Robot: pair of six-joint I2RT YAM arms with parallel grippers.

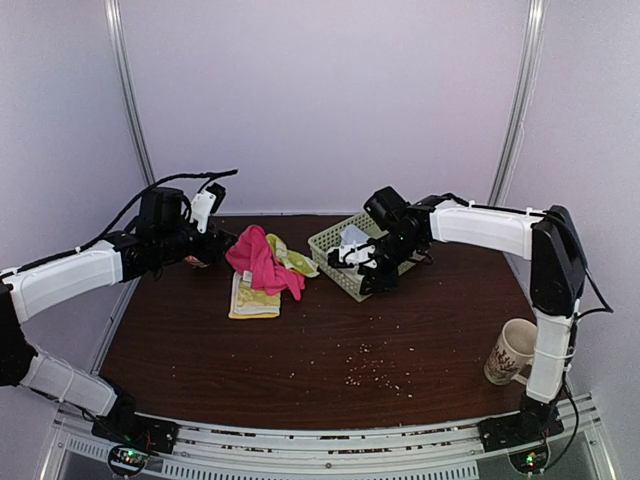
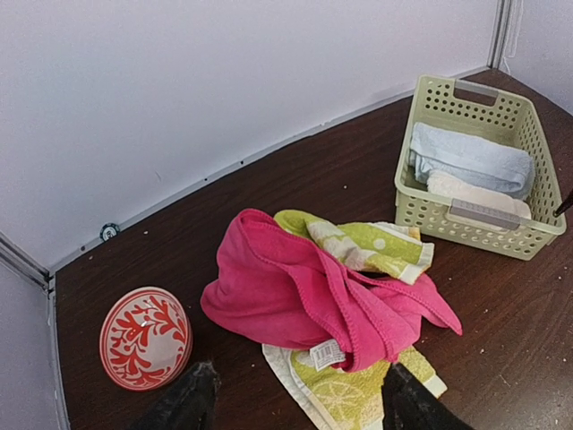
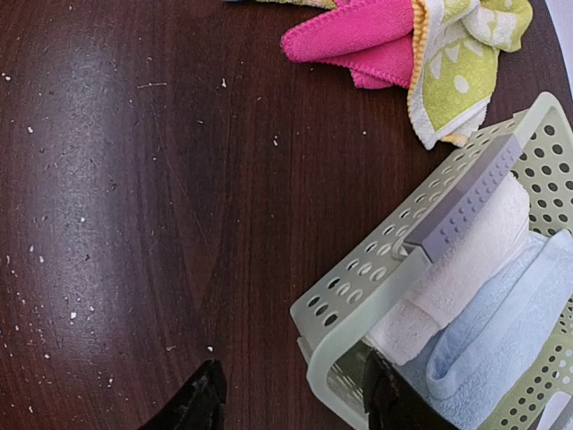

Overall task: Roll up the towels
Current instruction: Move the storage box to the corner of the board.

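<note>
Seemingly crumpled, pink towel [image 2: 286, 296] half-covers yellow-green cloth [image 2: 358, 246].

A dark brown, wood-grained counter [image 1: 330, 350] is enclosed on three sides by plain white walls [image 1: 330, 100]. Two slim metal posts [image 1: 130, 100] are set upright at the back corners, where the rear wall is met by the side panels. The counter's surface is scattered with pale specks [image 1: 365, 375], most thickly toward the near middle. A soft sheen is thrown across the wood by even, diffuse light, and no hard shadows are cast. Along the near edge a slotted aluminium rail [image 1: 320, 452] is fixed.
</note>
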